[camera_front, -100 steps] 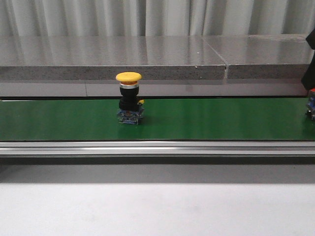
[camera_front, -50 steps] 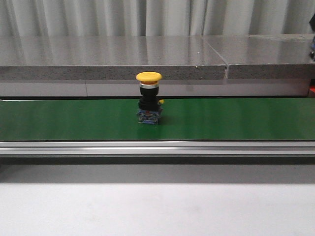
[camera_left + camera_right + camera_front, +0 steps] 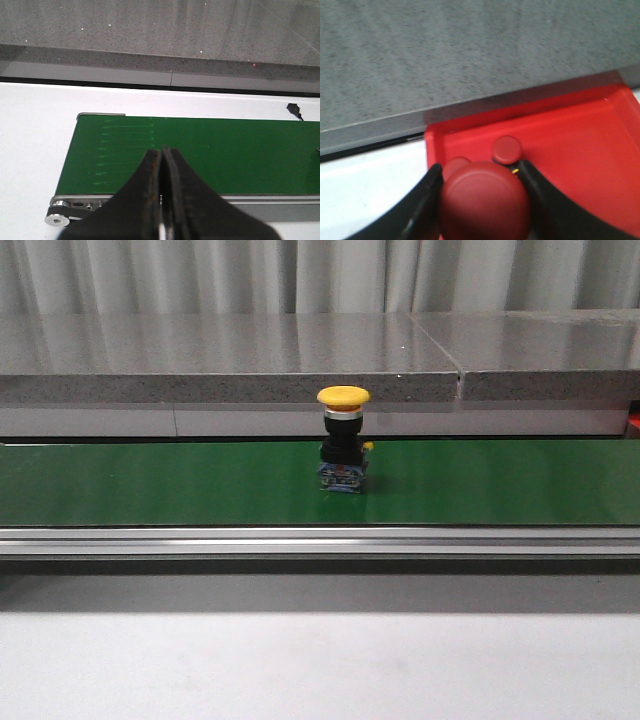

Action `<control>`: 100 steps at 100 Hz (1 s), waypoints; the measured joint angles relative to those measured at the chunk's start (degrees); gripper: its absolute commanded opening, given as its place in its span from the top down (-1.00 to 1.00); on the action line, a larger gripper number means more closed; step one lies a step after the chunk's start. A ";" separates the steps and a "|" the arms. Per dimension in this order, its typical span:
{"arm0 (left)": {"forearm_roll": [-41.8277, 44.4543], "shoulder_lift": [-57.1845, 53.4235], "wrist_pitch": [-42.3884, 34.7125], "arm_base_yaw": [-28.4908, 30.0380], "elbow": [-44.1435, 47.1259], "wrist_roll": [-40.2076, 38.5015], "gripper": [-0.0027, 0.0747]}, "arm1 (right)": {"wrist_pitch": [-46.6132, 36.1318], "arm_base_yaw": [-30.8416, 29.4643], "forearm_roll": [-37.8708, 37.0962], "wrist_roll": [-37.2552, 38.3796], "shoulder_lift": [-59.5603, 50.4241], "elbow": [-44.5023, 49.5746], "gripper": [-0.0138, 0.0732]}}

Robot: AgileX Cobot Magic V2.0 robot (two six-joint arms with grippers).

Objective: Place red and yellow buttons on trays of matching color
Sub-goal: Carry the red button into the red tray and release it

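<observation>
Front view: yellow button (image 3: pixel 343 440) stands upright on the green conveyor belt (image 3: pixel 150 485), just right of frame centre, mushroom cap up, black body below, small blue base touching the belt. An aluminium rail (image 3: pixel 320 540) runs along the belt's near edge; a grey stone ledge (image 3: pixel 230 360) lies behind it, with curtain beyond. Neither arm shows in this view. Left wrist view: left gripper (image 3: pixel 162 195) has its two dark fingers pressed together, only a thin seam between them, nothing held. It hangs above the belt's end, where a roller (image 3: pixel 59 216) sits at about 8 o'clock from the fingertips; white table (image 3: pixel 35 150) surrounds the belt end. The yellow button is not seen in this view. Right wrist view: right gripper (image 3: pixel 484 200) is clamped on a red button (image 3: pixel 484 202), one black finger on each side of its large round cap. It is held above the near corner of the red tray (image 3: pixel 580 145). Two more red caps (image 3: pixel 507 149) lie in the tray, one at about 12 o'clock from the held cap, the other at about 11 o'clock and partly hidden by it. The held button does not touch the tray floor.
</observation>
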 measured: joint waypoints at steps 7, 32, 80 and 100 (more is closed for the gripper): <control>0.00 0.00 0.00 0.00 0.00 0.00 0.98 | 0.00 -2.00 0.78 0.07 2.91 -0.77 0.06; 0.00 0.00 0.00 0.00 0.00 0.00 0.98 | 0.37 -5.13 4.19 0.14 13.35 -4.04 0.06; 0.00 0.00 0.00 0.00 0.00 0.00 0.98 | -1.98 -5.35 4.66 0.14 23.84 -7.95 0.06; 0.00 0.00 0.00 0.00 0.00 0.00 0.98 | -3.00 -5.35 4.79 0.21 26.52 -7.98 0.06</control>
